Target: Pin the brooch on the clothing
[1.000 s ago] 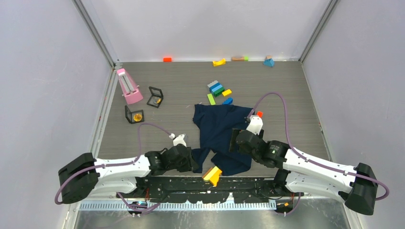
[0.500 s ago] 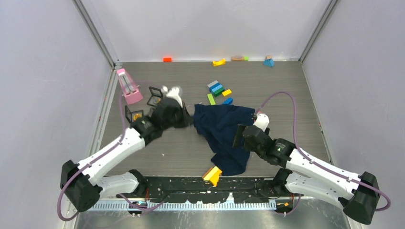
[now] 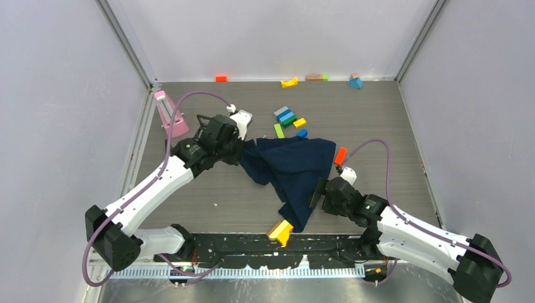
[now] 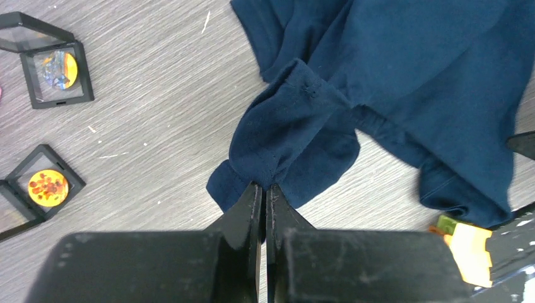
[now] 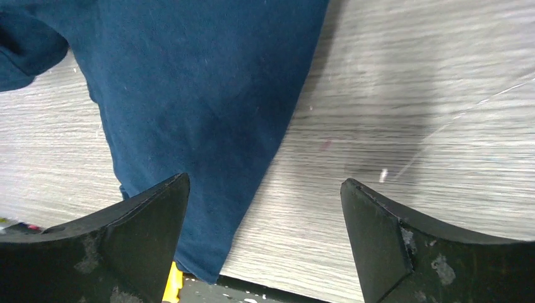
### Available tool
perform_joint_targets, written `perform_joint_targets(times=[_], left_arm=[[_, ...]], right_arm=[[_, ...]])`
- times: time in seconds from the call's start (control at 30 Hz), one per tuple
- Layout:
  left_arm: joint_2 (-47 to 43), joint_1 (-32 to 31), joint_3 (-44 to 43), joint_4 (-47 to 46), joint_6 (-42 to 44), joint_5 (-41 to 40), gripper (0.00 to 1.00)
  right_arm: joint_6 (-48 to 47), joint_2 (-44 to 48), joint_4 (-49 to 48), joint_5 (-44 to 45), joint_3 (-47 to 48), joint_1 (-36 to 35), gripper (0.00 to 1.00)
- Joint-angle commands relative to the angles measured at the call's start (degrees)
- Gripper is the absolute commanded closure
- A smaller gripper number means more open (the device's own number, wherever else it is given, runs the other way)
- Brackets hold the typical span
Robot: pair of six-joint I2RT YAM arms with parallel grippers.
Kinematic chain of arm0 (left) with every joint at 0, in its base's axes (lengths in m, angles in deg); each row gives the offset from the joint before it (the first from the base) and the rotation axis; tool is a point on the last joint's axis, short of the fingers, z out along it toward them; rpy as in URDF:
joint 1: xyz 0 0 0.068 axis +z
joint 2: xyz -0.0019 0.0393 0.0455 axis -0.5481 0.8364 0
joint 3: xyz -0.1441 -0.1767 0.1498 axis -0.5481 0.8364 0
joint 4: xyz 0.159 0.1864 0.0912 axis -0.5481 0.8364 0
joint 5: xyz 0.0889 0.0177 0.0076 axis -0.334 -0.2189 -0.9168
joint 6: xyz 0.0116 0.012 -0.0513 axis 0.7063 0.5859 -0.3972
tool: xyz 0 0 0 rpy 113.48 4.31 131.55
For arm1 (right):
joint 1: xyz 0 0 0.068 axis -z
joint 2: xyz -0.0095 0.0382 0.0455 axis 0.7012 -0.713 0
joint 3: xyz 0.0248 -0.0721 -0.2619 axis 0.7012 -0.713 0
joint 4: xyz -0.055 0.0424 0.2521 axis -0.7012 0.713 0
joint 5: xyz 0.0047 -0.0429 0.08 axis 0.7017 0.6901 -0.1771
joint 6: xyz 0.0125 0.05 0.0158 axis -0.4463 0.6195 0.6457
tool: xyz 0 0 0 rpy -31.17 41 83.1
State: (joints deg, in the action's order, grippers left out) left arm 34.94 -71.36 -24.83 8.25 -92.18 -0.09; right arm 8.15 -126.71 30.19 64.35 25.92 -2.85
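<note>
The dark navy T-shirt (image 3: 291, 165) lies crumpled mid-table, stretched toward the far left. My left gripper (image 3: 242, 150) is shut on a fold of its left edge, seen pinched between the jaws in the left wrist view (image 4: 264, 187), where the shirt (image 4: 391, 69) fills the upper right. A small round orange-gold brooch (image 4: 45, 184) lies inside a black-framed clear case left of that gripper. My right gripper (image 3: 316, 197) is open and empty beside the shirt's near right edge; its wrist view (image 5: 265, 183) shows the shirt (image 5: 189, 95) under its left finger (image 5: 142, 218).
A second black-framed case (image 4: 55, 68) holds another round piece. A yellow wedge block (image 3: 281, 231) lies at the near edge, an orange block (image 3: 340, 155) right of the shirt. Coloured blocks (image 3: 287, 117) lie behind the shirt, a pink object (image 3: 169, 113) at far left.
My left gripper swung from the near edge to the far left, pulling the shirt's edge with it and stretching the shirt. My right gripper drew back toward the near side; the orange block now shows.
</note>
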Motion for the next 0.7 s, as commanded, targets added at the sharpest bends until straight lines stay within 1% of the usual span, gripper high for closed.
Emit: perform_joint_targets(times=[0.0,0.07,0.17,0.2,0.23,0.27,0.3,0.33,0.37,0.4,0.43,0.47,0.5,0.53,0.57,0.6,0.63,0.67], left_arm=[[-2.64,0.07,1.43,-1.49,4.82,-3.17,1.0],[-2.6,0.07,1.91,-1.43,4.71,-2.6,1.0],[-2.43,0.01,2.05,-1.25,4.54,-2.7,1.0],[-2.39,0.07,2.07,-1.32,4.47,-2.68,1.0],[-2.4,0.06,2.07,-1.29,4.4,-2.67,1.0],[-2.43,0.07,2.12,-1.27,4.41,-2.62,1.0],[-2.57,0.07,2.11,-1.33,4.44,-2.77,1.0],[-2.69,0.07,2.08,-1.34,4.44,-3.34,1.0],[-2.83,0.12,1.96,-1.53,4.44,-4.36,1.0],[-2.89,0.2,1.68,-1.74,4.44,-5.89,1.0],[-2.79,0.68,0.77,-1.6,4.4,-7.4,1.0],[-2.62,1.64,-1.04,-0.9,4.17,-8.2,1.0],[-2.43,2.92,-4.21,0.42,3.68,-8.28,1.0],[-2.21,4.23,-7.26,2.08,3.17,-8.02,1.0],[-2.35,5.12,-10.25,2.9,2.81,-8.21,1.0],[-2.64,5.65,-12.99,3.25,2.81,-9.14,1.0],[-3.27,5.69,-15.61,3.24,3.04,-10.28,1.0],[-3.91,5.8,-17.55,2.9,3.44,-11.66,1.0]], right_arm=[[6.21,-1.08,-13.89,-5.91,-3.33,0.27,0.06],[6.75,-2.9,-16.14,-6.55,-3.75,0.27,0.1],[6.89,-5.55,-18.06,-6.75,-3.64,0.27,0.24],[6.95,-6.75,-19.28,-6.76,-3.68,0.27,0.32],[7.07,-7.33,-20.13,-6.75,-3.93,0.22,0.36],[7.04,-8.47,-21.82,-6.7,-4.09,0.24,0.48],[6.72,-9.03,-22.23,-6.37,-4.01,0.3,0.56],[6.34,-9.86,-21.84,-5.11,-3.65,0.54,0.74],[4.52,-10.12,-21.1,-4.3,-1.79,0.89,0.82],[1.25,-10.33,-17.45,-2.42,-0.16,2.0,0.94],[-1.14,-10.31,-14.95,0.12,4.86,2.85,0.97],[-6.66,-10.22,-8.57,1.61,8.08,4.76,0.99],[-9.53,-10.25,-5.24,5.34,16.0,5.85,0.99],[-15.51,-10.69,0.43,7.3,24.7,7.92,1.0],[-18.44,-11.57,4.42,11.71,29.12,8.8,1.0],[-24.28,-12.29,6.09,13.91,38.5,10.04,1.0],[-27.04,-14.06,8.53,18.11,43.32,10.55,1.0],[-31.51,-14.98,9.38,21.38,51.7,10.64,1.0]])
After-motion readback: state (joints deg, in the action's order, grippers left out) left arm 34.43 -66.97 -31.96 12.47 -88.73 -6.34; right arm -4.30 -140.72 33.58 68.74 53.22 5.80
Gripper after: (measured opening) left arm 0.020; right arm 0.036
